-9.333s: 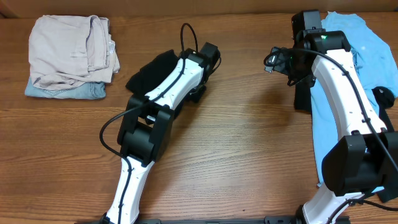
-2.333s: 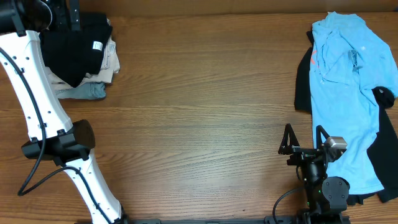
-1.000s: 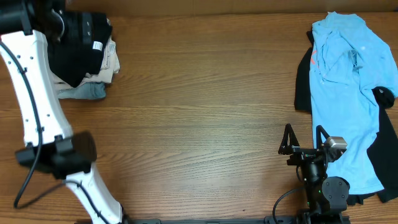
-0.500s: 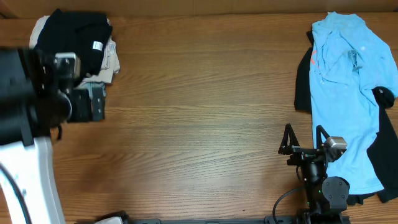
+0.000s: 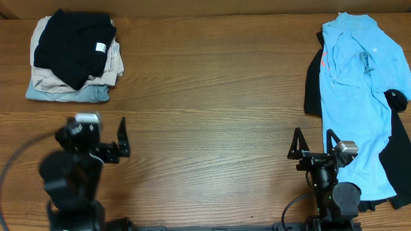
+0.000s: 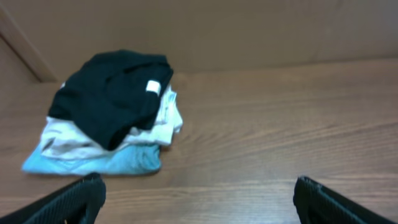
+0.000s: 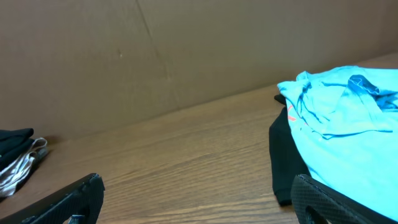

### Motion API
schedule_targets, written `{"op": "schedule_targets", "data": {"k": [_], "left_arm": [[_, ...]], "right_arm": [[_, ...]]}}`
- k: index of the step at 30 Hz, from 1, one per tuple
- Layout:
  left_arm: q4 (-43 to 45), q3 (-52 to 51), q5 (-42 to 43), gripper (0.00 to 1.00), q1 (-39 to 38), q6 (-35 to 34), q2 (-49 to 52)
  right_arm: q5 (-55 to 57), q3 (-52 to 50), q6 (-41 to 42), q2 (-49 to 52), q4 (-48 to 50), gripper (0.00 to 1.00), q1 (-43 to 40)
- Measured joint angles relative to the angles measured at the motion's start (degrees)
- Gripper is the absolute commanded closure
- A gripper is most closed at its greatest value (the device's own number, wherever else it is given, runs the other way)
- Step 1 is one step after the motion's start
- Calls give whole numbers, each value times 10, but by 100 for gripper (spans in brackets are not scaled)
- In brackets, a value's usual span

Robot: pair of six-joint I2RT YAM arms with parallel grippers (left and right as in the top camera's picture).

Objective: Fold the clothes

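Observation:
A folded black T-shirt [image 5: 72, 45] with a small white neck tag lies on top of the pile at the table's far left; the left wrist view shows it ahead of the fingers [image 6: 109, 93]. A light blue T-shirt [image 5: 359, 83] is spread crumpled along the right edge, over another black garment [image 5: 313, 83] that sticks out on its left side [image 7: 283, 162]. My left gripper [image 5: 93, 136] hovers near the front left, open and empty [image 6: 199, 199]. My right gripper [image 5: 313, 142] rests at the front right, open and empty [image 7: 196, 196], beside the blue shirt [image 7: 348, 124].
Under the black T-shirt sit a folded beige garment [image 5: 112, 64] and a folded pale denim-blue one [image 5: 70, 95]. A brown cardboard wall [image 7: 186, 50] runs along the table's far edge. Bare wood table [image 5: 212, 96] lies between the pile and the blue shirt.
My left arm has drawn back from the pile at the far left to the front of the table, leaving the black T-shirt on top. The right arm has drawn back to the front right.

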Motion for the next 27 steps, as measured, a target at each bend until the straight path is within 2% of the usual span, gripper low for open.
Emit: {"op": "schedule_targets", "data": {"k": [5, 8, 17, 27], "left_arm": [[139, -168, 5, 0, -27, -20, -117], [188, -236, -1, 0, -51, -24, -175], [210, -313, -39, 0, -71, -24, -287], [206, -355, -55, 0, -71, -26, -291]], "right_arm": [[0, 0, 0, 0, 0, 0, 0], [0, 0, 0, 0, 0, 0, 0], [0, 0, 0, 0, 0, 0, 0], [0, 0, 0, 0, 0, 0, 0]]}}
